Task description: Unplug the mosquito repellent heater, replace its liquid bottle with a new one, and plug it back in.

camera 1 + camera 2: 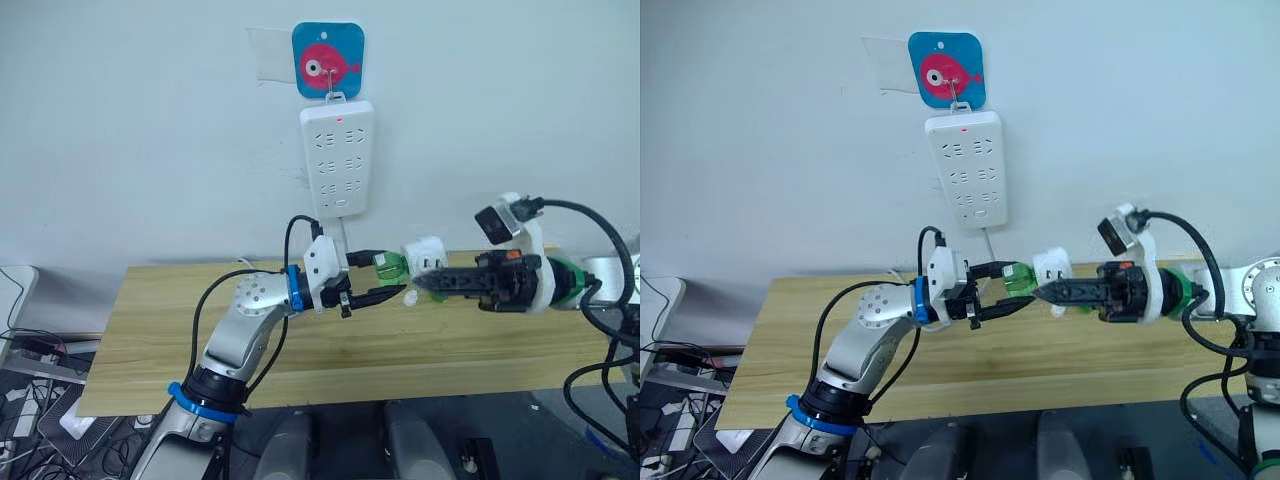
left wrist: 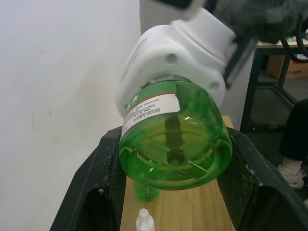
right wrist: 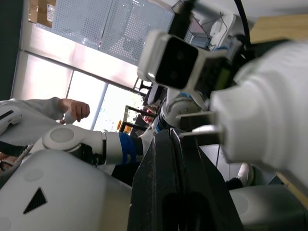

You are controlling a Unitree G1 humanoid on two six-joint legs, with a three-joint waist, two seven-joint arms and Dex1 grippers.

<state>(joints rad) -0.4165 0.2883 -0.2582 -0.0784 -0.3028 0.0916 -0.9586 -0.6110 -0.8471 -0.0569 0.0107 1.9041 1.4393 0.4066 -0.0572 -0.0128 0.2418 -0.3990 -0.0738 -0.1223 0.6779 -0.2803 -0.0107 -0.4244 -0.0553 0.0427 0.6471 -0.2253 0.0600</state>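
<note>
- Spanning the scene below the wall, a wooden table [image 1: 480, 345] runs left to right under both arms; a small white cap [image 2: 144, 220] and a green piece [image 2: 146, 192] lie on it, beneath the grippers.
- White power strip [image 1: 338, 158] hangs upright on the wall from a hook, under a blue card with a pink fish [image 1: 328, 60]; a red light shows at its top; its cord drops toward the table.
- Left gripper [image 1: 385, 281] reaches in from the left, above the table; its black fingers [image 2: 96, 178] sit on either side of the green bottle [image 2: 175, 139], narrow, clamped on its body.
- Right gripper [image 1: 1045, 291] reaches in from the right, level with the left one; its fingers are pressed against the white heater [image 1: 424, 256], shut; the two metal prongs [image 3: 199, 122] stick out beside the fingers.
- Heater sits in the air between the two grippers, off the strip and above the table; the bottle is joined to its underside, base facing the left wrist camera, with a white label [image 2: 151, 107] on its side.
- A person's hand [image 3: 76, 109] shows far behind in the right wrist view.
</note>
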